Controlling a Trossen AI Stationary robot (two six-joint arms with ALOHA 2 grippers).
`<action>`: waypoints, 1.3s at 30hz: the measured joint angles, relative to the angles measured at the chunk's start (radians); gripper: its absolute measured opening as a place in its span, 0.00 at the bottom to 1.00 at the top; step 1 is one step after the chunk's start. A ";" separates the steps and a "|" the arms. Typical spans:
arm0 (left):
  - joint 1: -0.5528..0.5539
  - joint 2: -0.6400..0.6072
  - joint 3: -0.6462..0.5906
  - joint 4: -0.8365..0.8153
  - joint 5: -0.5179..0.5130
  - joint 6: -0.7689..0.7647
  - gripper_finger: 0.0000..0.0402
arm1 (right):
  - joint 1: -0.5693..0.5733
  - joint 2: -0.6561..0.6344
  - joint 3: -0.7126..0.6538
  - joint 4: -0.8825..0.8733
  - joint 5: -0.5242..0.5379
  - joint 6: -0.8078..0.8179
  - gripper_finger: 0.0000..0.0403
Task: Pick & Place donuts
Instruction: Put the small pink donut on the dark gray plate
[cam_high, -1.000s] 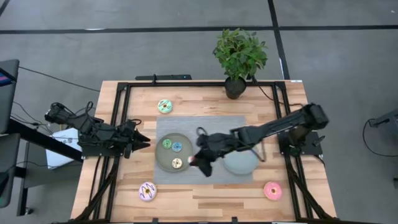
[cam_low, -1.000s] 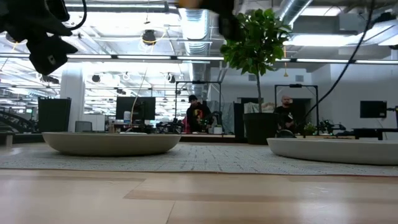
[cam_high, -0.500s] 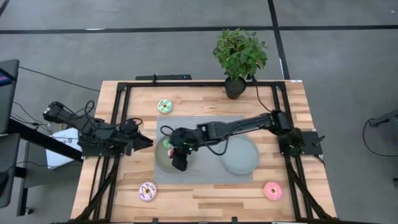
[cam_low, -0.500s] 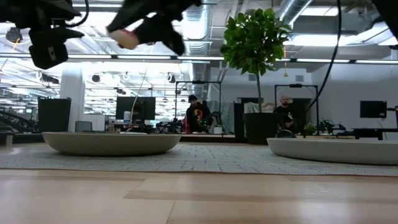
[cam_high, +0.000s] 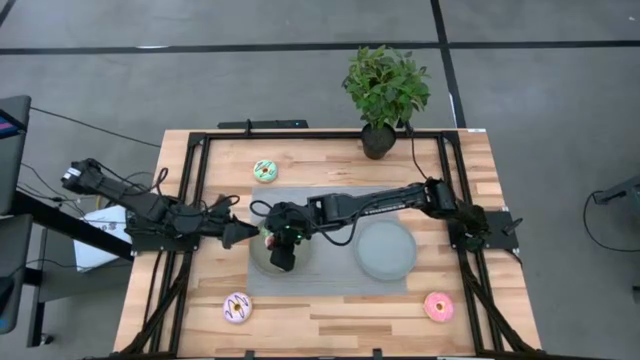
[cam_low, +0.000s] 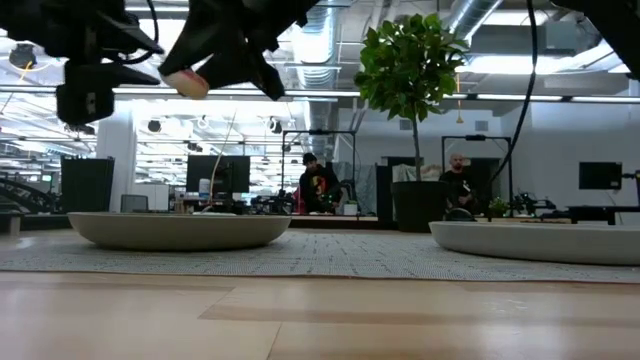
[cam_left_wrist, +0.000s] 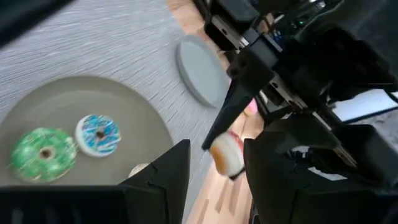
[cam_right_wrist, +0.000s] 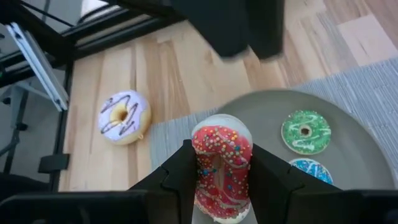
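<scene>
High view: the right gripper (cam_high: 283, 252) has swung from near the right plate (cam_high: 387, 250) to above the left plate (cam_high: 260, 260), and a handover looks close. The left gripper (cam_high: 238, 233) has edged up to that plate's rim, coming in to take the donut. A green donut (cam_high: 264, 170), purple donut (cam_high: 237, 307) and pink donut (cam_high: 438, 306) lie on bare table (cam_high: 330, 330), a plant (cam_high: 385, 90) behind.

Low view: the red donut (cam_low: 185, 83) hangs above the left plate.

Left wrist view: the left fingers (cam_left_wrist: 158, 180) stand apart, empty. 3 tiny donuts, green (cam_left_wrist: 41, 153), blue and a partly hidden cream one, sit on the plate.

Right wrist view: the right fingers (cam_right_wrist: 171, 177) pinch the red donut.
</scene>
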 joint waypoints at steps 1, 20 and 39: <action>0.006 0.017 0.000 0.028 0.010 0.014 0.35 | 0.000 -0.001 0.001 -0.001 -0.001 0.000 0.28; 0.074 0.201 0.000 0.176 0.119 0.067 0.35 | 0.007 -0.001 -0.001 -0.008 -0.003 0.000 0.28; 0.098 0.229 0.000 0.250 0.137 0.045 0.35 | 0.009 -0.001 -0.001 0.003 -0.004 0.001 0.28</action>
